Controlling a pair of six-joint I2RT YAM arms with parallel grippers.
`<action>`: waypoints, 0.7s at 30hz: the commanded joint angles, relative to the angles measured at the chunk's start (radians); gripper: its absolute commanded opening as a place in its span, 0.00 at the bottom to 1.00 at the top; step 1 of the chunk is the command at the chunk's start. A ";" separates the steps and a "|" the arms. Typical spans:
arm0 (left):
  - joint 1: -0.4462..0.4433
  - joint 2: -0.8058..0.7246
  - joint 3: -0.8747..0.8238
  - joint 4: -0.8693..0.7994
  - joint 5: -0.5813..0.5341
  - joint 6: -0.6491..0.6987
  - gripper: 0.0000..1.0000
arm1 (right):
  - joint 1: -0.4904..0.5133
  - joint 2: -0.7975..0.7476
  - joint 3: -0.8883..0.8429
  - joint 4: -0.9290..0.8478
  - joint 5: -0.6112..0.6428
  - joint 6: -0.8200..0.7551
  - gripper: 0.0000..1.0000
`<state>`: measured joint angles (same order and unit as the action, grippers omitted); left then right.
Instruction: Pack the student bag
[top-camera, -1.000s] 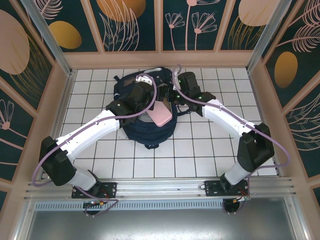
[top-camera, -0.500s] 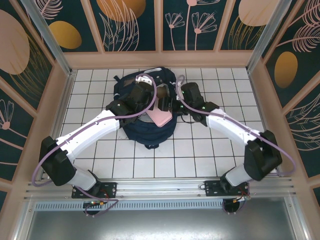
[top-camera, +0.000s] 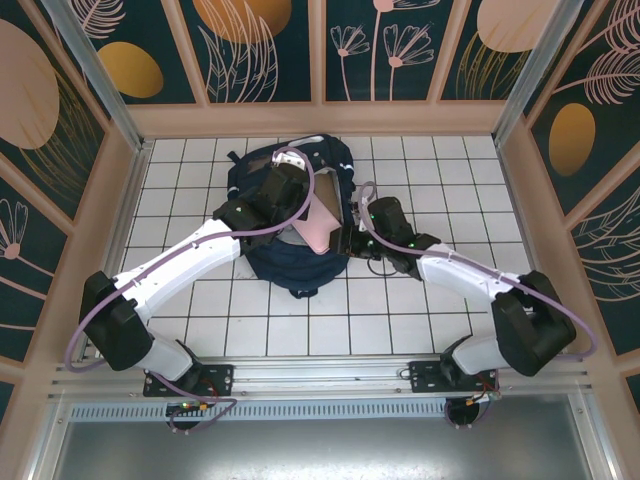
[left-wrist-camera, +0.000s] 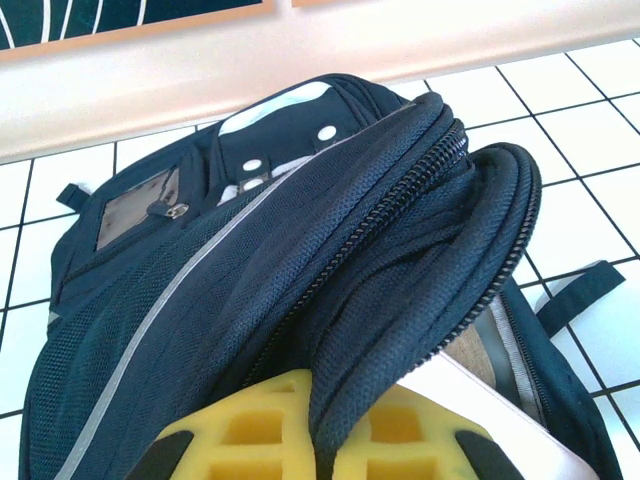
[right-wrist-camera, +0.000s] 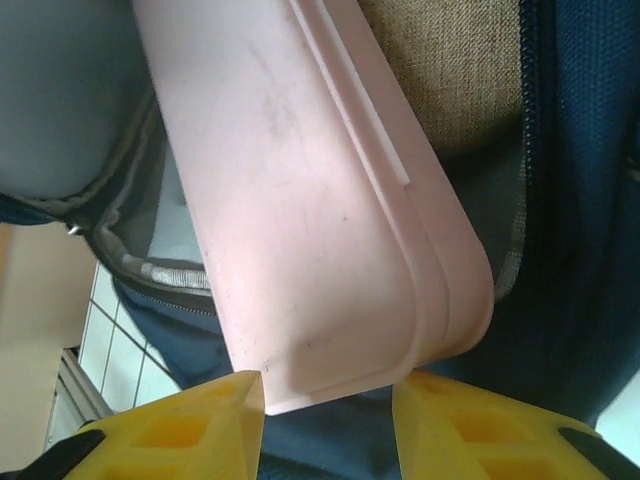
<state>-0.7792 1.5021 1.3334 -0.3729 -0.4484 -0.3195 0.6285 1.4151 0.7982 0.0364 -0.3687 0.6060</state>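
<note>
The large navy-blue fabric student bag (top-camera: 290, 268) lies on the white tiled table (top-camera: 400, 310), slightly above and left of centre in the overhead view, with its opening turned toward the right of the frame. The left gripper (left-wrist-camera: 325, 435) is closed tight on a fold of the bag's upper flap at the bottom of its wrist view. I judge it is there to hold the zippered mouth (left-wrist-camera: 400, 190) lifted and gaping so that something can slide under. The flat, rounded pale-pink plastic case (right-wrist-camera: 300, 200) stands slanted in that opening. Its far end is inside against a tan woven surface (right-wrist-camera: 440, 70), which may be lining or another item. Its near end pokes out toward the lower middle of the right wrist view. The right gripper (right-wrist-camera: 328, 392) has its yellow fingers (right-wrist-camera: 180, 430) drawn in narrowly on either side of that near end, seemingly at its corners. I cannot tell whether they truly clamp it or only bracket it, though the placement suits pushing the case deeper in. No brand or lettering is legible: the case is blank, and the bag's grey-white snap patch (left-wrist-camera: 280, 105) and small dark window pocket (left-wrist-camera: 135, 210) show no readable writing.
</note>
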 joint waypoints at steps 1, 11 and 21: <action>-0.009 -0.017 0.068 0.127 0.011 -0.033 0.00 | 0.008 0.053 0.044 0.083 -0.017 -0.002 0.41; -0.008 -0.013 0.066 0.138 0.094 -0.041 0.00 | 0.040 0.198 0.204 0.216 -0.047 -0.010 0.49; -0.009 0.014 0.077 0.122 0.109 -0.046 0.00 | 0.008 0.472 0.507 0.120 -0.074 -0.055 0.53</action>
<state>-0.7677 1.5246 1.3411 -0.3721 -0.3943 -0.3271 0.6533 1.8465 1.2438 0.1608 -0.4305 0.5823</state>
